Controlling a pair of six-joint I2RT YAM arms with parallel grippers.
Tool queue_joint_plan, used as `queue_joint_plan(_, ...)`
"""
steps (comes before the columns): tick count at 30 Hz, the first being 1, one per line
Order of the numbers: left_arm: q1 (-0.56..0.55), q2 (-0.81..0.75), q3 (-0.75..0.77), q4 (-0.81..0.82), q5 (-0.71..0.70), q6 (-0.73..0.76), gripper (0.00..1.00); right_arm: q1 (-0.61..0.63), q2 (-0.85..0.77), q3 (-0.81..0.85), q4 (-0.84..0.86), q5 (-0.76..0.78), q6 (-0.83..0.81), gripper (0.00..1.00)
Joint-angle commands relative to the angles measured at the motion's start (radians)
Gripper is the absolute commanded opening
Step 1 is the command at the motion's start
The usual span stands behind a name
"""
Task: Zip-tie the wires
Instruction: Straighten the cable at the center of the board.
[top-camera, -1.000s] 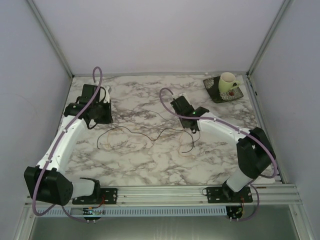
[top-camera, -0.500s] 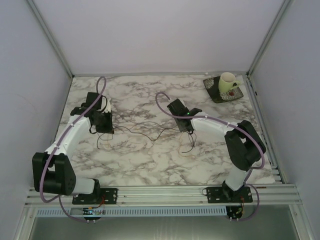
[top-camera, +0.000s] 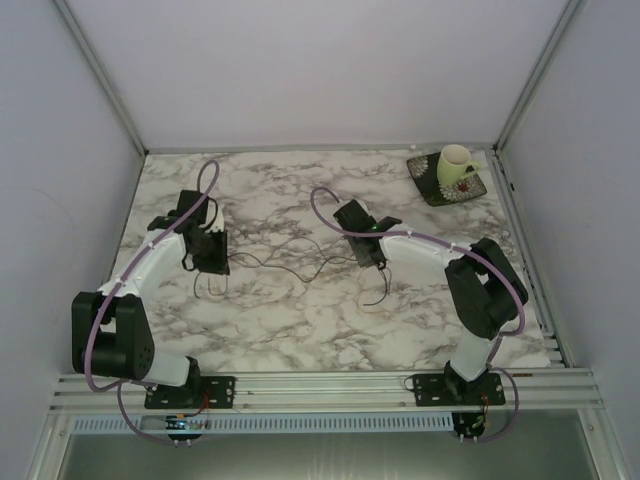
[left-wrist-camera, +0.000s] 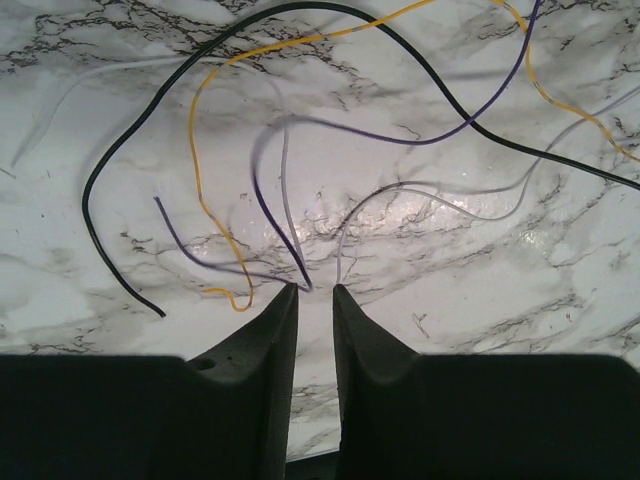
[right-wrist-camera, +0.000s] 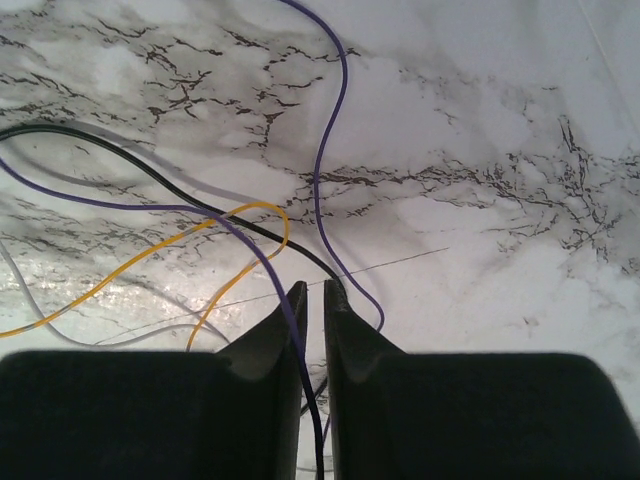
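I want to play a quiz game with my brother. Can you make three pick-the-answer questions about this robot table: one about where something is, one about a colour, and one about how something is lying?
1. Where is the cup?
A. far right corner of the table
B. between the two arms
C. near left corner

2. Which thin wire colour is there?
A. green
B. sky blue
C. yellow

3. How are the wires lying?
A. tied in a bundle
B. loose and spread out
C. inside the cup

Answers: A, the cup stands on a dark plate in the far right corner. C, a yellow wire curls across the left wrist view. B, the strands loop apart with no tie around them.
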Motion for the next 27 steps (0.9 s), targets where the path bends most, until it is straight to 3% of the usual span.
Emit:
queue_joint_plan(1,0.006,0.002,-0.010,0.012,-0.035,0.012,0.23,-0.006,0.004,0.024,-0.021,-0.014,0.022,0.14)
queue_joint_plan(9,0.010,-0.008,0.018,-0.001,-0.071,0.009,0.34,-0.009,-0.018,0.067,-0.051,-0.029,0.053,0.34)
queue_joint_plan(17,0.021,-0.076,0.115,-0.003,-0.172,-0.010,0.66,-0.036,-0.105,0.093,-0.052,-0.002,0.086,0.52)
queue_joint_plan(21,0.023,-0.135,0.160,0.068,-0.177,-0.030,0.80,-0.064,-0.180,0.073,-0.015,0.057,0.099,0.79)
queue_joint_plan(24,0.023,-0.184,0.164,0.139,-0.158,-0.050,0.99,-0.094,-0.263,0.020,0.036,0.100,0.116,0.97)
queue_joint_plan(27,0.023,-0.243,0.140,0.228,-0.144,-0.078,1.00,-0.150,-0.336,-0.045,0.081,0.100,0.162,0.99)
